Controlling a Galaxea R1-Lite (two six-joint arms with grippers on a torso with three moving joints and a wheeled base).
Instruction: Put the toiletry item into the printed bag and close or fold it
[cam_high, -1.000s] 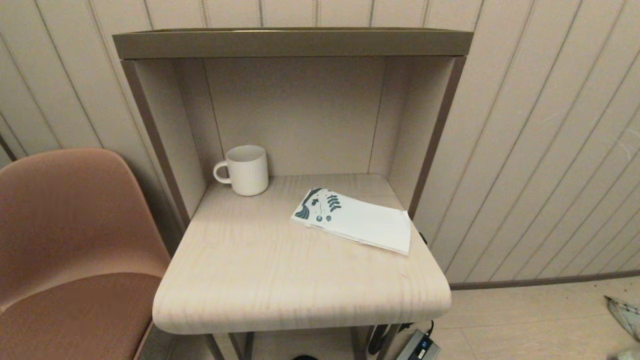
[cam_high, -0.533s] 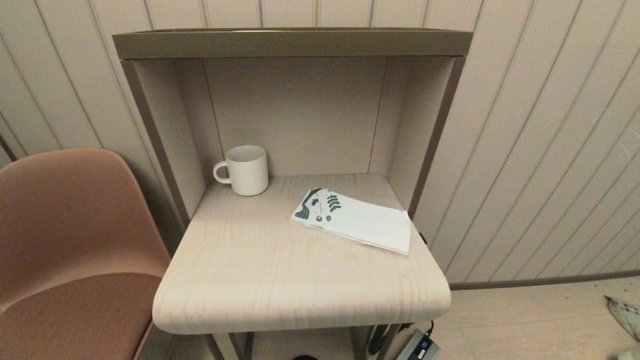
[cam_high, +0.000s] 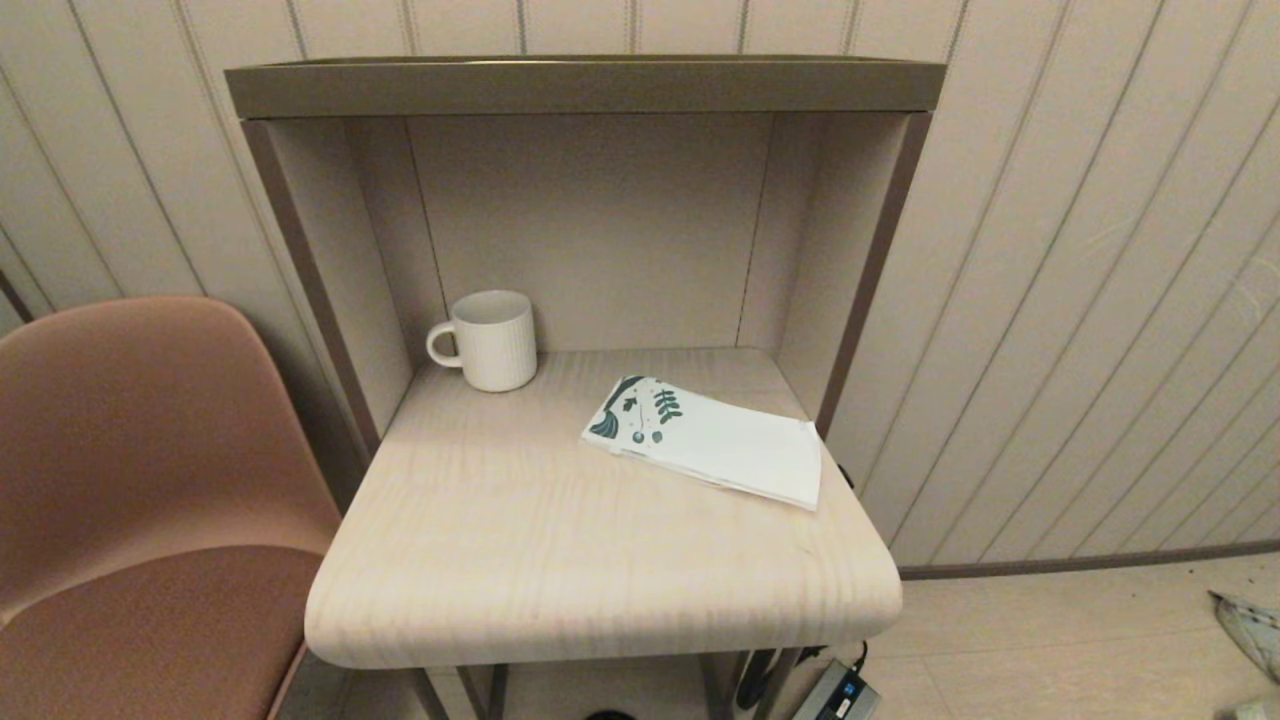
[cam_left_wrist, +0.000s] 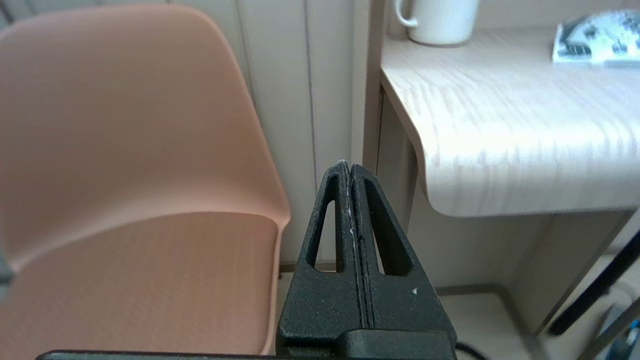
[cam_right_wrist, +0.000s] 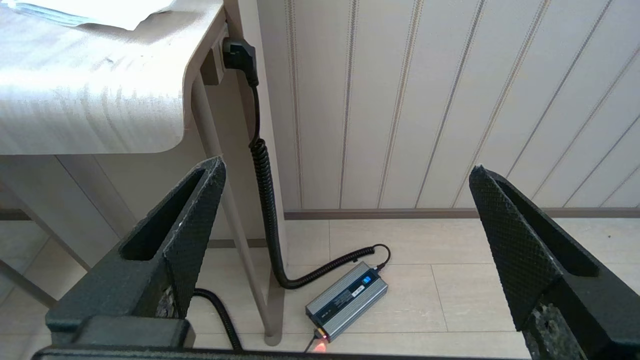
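The bag lies flat on the worktop, folded over so its plain back faces up and only a printed corner shows at the end nearer the mug; its far corner sits close to the worktop's right edge, beside the cubby's side panel. The tube is not visible anywhere; judging by the folded bag, it may already be inside, though that cannot be confirmed. Both arms are low and clear of the worktop, likely parked. The left gripper points about level, held back in front of the worktop and the chair, with its jaws pressed fully together and holding nothing. The right gripper points nearly level, held back in front of the worktop's right side, over the floor, where a coiled cable runs to a power brick; its jaws are spread wide and empty. Open room lies in front of the bag and between it and the mug. The cubby's walls and top hem in any reach from the sides or above, so an approach to the bag would best come over the rounded front edge.
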